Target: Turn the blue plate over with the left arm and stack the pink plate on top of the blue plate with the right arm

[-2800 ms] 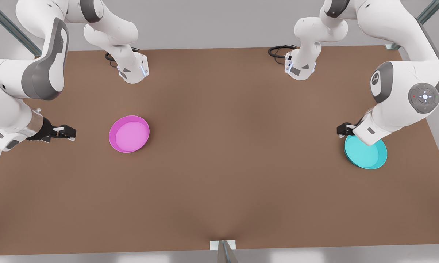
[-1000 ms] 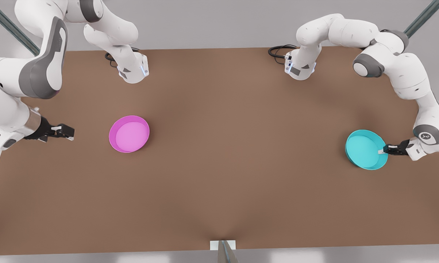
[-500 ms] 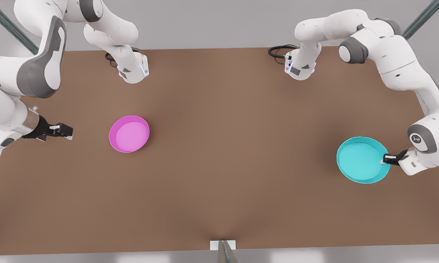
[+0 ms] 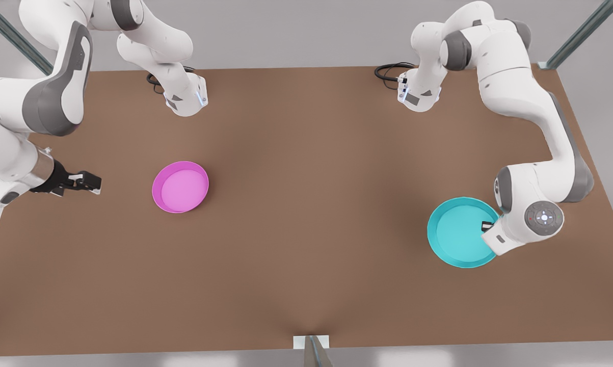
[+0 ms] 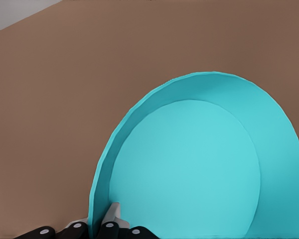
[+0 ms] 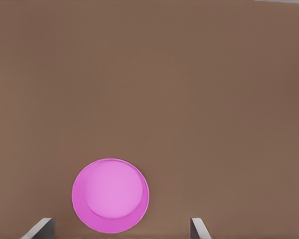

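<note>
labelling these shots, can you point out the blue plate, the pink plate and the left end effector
blue plate (image 4: 459,234), front view, on its flat inside base
pink plate (image 4: 181,188), front view, on its paler inside
left end effector (image 5: 100,226), left wrist view, where the fingers clamp the blue plate's rim

The left arm's wrist (image 4: 510,234) hides the blue plate (image 4: 459,232)'s gripped edge.

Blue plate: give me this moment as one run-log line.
left hand: shut on blue plate rim, lifted, hollow up | right hand: open, waiting beside pink plate | stack: not started
</note>
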